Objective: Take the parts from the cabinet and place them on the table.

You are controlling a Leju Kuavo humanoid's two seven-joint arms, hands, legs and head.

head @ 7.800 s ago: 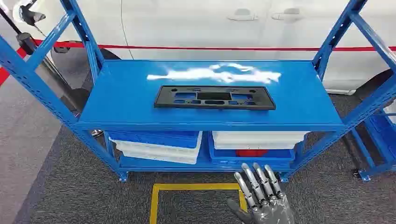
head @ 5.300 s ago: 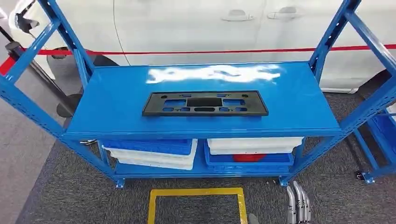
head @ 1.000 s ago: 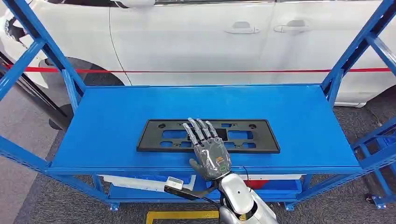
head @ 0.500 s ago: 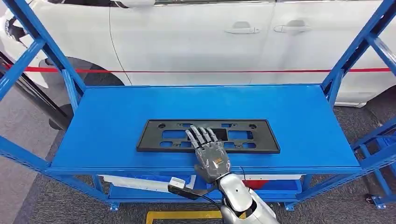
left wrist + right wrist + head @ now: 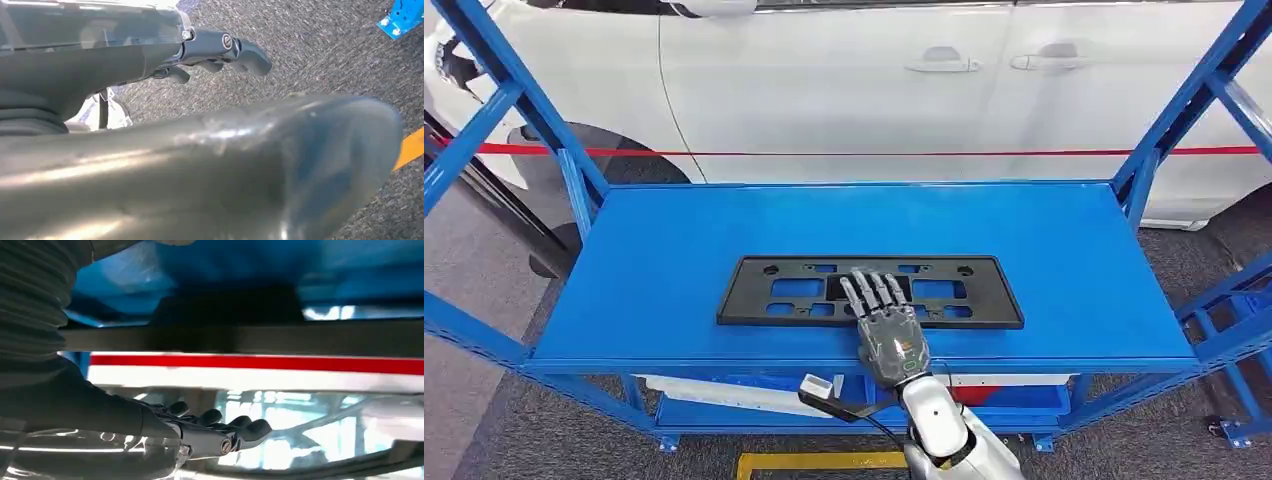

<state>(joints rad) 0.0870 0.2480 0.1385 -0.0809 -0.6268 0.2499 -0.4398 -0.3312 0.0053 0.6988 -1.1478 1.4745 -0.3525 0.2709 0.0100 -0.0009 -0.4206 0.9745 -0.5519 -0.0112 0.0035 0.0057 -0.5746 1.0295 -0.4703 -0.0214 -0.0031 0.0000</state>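
Note:
A long black plastic part [image 5: 774, 300] with several cut-outs lies flat on the top shelf of the blue cabinet [image 5: 674, 240], near its front edge. My right hand [image 5: 886, 325] reaches over that front edge, palm down and fingers stretched out over the middle of the part, holding nothing. I cannot tell whether it touches the part. In the right wrist view the part's edge [image 5: 300, 337] is a dark band beyond the extended fingers [image 5: 225, 430]. My left hand [image 5: 220, 50] hangs over the grey carpet with nothing in it.
A white car [image 5: 874, 90] with a red barrier tape in front of it stands right behind the cabinet. Blue uprights [image 5: 514, 90] frame both ends of the shelf. White and blue trays [image 5: 724, 395] sit on the lower shelf. Yellow floor tape [image 5: 814, 462] lies in front.
Since the oldest frames the camera has come closer to the cabinet and my right arm has risen over the shelf. In the last second the right hand has slid slightly right over the part.

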